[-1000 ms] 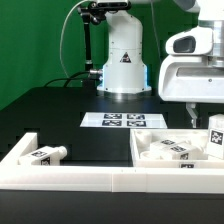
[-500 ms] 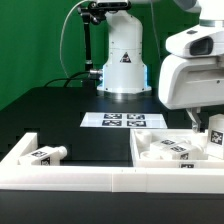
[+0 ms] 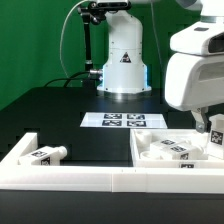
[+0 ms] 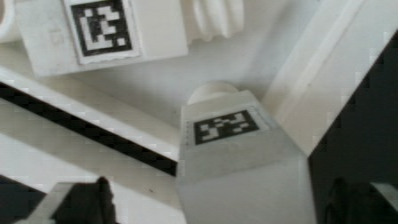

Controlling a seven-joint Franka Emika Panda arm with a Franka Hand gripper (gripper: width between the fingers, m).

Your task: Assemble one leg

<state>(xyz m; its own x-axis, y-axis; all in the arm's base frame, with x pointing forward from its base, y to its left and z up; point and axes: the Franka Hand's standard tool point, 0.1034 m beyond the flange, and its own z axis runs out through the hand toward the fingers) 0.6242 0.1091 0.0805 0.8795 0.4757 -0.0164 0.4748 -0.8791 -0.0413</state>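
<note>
Wrist view: our hand (image 4: pixel 222 205) is open, the leg (image 4: pixel 228 140) between its jaws, so we reckon we're mid-grab, squeeze shut next.

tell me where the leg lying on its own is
In the exterior view, the leg lies on its side at the exterior view's left, just behind the long white rim and nearer the camera than the marker board.

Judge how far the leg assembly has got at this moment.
One leg stands in the tabletop's corner, being screwed in; a loose leg lies at the exterior view's left. In hand: the open hand straddles a tagged leg, not yet gripping. Left: grasp it and screw it in further.
</note>
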